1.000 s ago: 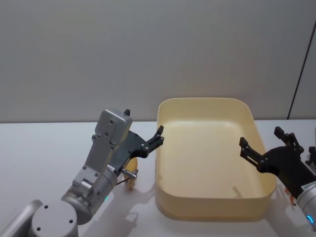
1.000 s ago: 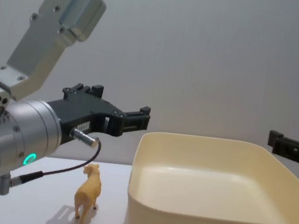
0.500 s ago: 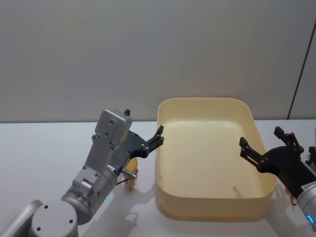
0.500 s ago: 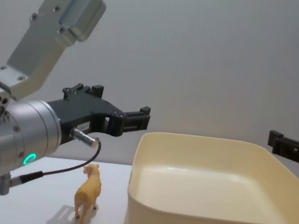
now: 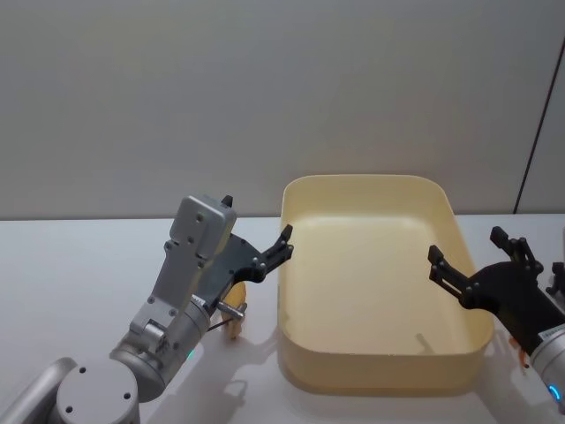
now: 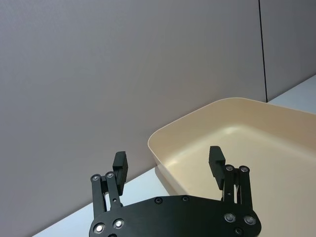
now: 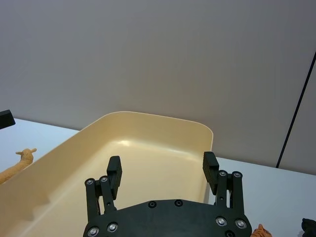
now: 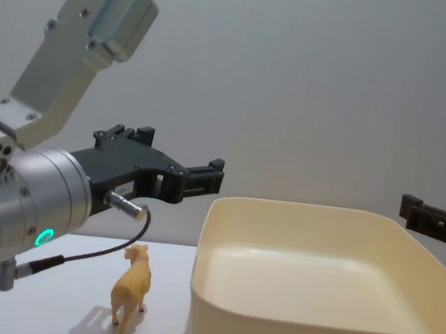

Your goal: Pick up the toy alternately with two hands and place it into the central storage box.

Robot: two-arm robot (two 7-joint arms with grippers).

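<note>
The cream-yellow storage box (image 5: 381,365) sits in the middle of the white table, with nothing showing inside it. A small yellow toy animal (image 8: 132,288) stands on the table just left of the box. My left gripper (image 6: 168,161) hovers open and empty above that toy, its fingers pointing toward the box's left rim (image 6: 183,123). In the head view the left gripper (image 5: 258,221) hides most of the toy. My right gripper (image 5: 466,246) hangs open and empty over the box's right wall (image 7: 206,134). A yellow toy's head (image 7: 19,161) pokes up beyond the box.
An orange toy (image 7: 259,230) lies on the table right of the box, below my right gripper. A plain grey wall (image 5: 265,88) closes off the back. White tabletop (image 5: 71,265) stretches to the left of my left arm.
</note>
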